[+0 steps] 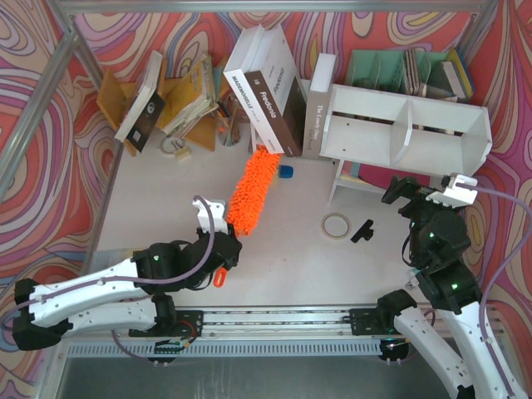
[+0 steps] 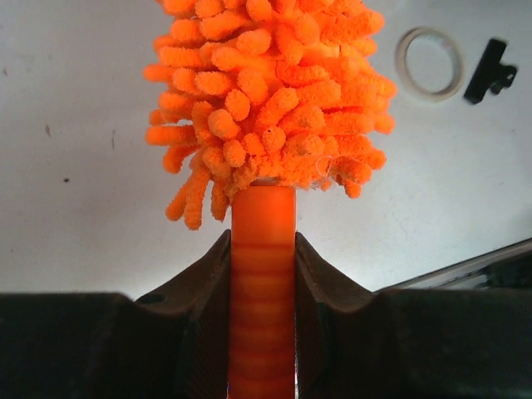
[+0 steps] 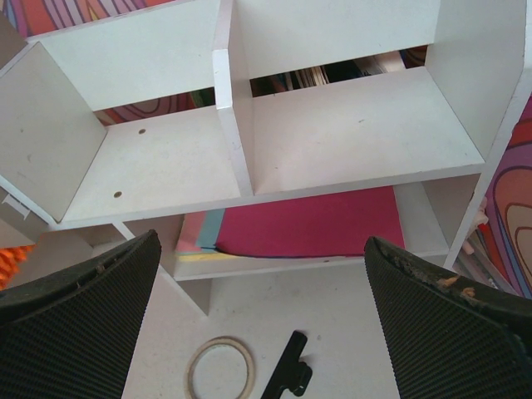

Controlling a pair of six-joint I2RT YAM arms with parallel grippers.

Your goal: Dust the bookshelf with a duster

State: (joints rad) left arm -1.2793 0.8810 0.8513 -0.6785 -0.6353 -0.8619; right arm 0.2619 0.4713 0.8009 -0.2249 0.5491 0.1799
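The left gripper (image 2: pixel 263 258) is pinching the duster (image 2: pixel 266 91) by its slim orange handle, jaws pressing both sides just below the shaggy head, which is fanning out ahead of the grip. It is likely handling as light: the head soft and floppy, the handle stiff, smooth, perhaps slippery, so a hold close to the head is suiting it. The right gripper (image 3: pixel 264 316) is hanging spread wide and empty, with the bookshelf (image 3: pixel 332 141) just ahead of it.

duster (image 2: pixel 266 100) head cropped at left wrist view's top, bookshelf (image 3: pixel 357 125) right end cropped in right wrist view
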